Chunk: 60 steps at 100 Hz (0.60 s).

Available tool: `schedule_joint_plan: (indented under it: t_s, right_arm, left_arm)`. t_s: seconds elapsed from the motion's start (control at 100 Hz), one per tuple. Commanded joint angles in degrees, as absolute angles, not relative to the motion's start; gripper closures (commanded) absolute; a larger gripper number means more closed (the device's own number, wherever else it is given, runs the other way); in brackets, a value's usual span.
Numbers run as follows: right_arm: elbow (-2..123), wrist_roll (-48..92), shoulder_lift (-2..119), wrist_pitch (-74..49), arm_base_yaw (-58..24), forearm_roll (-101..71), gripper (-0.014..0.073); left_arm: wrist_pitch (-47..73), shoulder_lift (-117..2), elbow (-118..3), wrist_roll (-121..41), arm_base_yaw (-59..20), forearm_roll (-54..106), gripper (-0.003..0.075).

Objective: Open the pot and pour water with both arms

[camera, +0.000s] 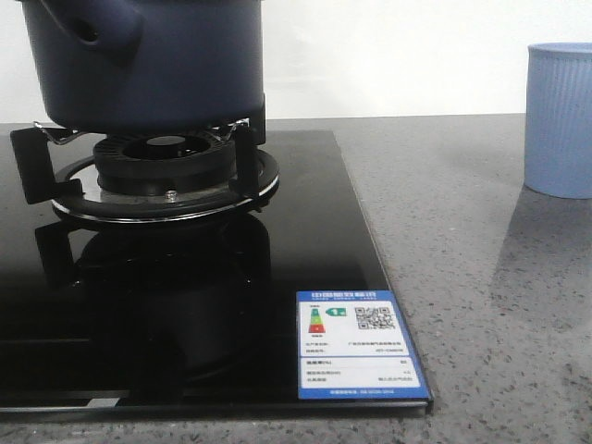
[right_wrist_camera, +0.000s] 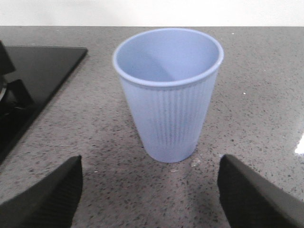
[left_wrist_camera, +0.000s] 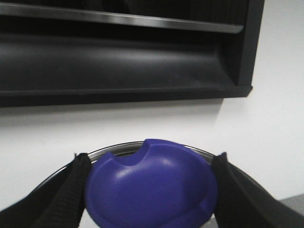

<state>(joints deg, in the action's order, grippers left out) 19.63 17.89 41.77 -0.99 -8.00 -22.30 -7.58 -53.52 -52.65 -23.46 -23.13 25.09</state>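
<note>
The dark navy pot [camera: 157,65] stands on the gas burner [camera: 166,166] at the far left; its side socket [camera: 102,32] points left and its top is cut off by the frame. Neither gripper shows in the front view. In the left wrist view my left gripper [left_wrist_camera: 151,161] is shut on a blue lid knob [left_wrist_camera: 152,190]; the lid's metal rim [left_wrist_camera: 118,149] shows behind it, against a white wall. My right gripper [right_wrist_camera: 150,167] is open and empty, low over the counter, with the light blue ribbed cup [right_wrist_camera: 168,90] upright just ahead of its fingers.
The cup [camera: 560,120] stands at the far right on the grey speckled counter [camera: 481,277]. The black glass hob [camera: 185,305] carries a white and blue label [camera: 356,342] at its front right corner. A dark range hood [left_wrist_camera: 118,47] hangs ahead of the left wrist.
</note>
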Motion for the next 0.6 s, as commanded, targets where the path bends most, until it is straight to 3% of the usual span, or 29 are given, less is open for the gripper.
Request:
schedule_joint_plan:
  t_s: [0.0,0.32,0.59]
  right_arm:
    - [21.1,18.3,45.2,7.4,-8.3,-22.5,0.0061]
    - [21.1,18.1,58.4,26.0,-15.4,-22.5,0.0060]
    - [21.1,16.7,68.3,37.9,-15.5,-22.5,0.0056]
  left_arm:
    - [-12.4,-51.4,-54.9,-23.4,-22.3,24.6,0.0369]
    - [-12.2,-50.9,-54.9,-23.4,-21.6,24.6,0.0367]
    - [-12.2,-50.9,-54.9,-23.4,-21.6,24.6,0.0367]
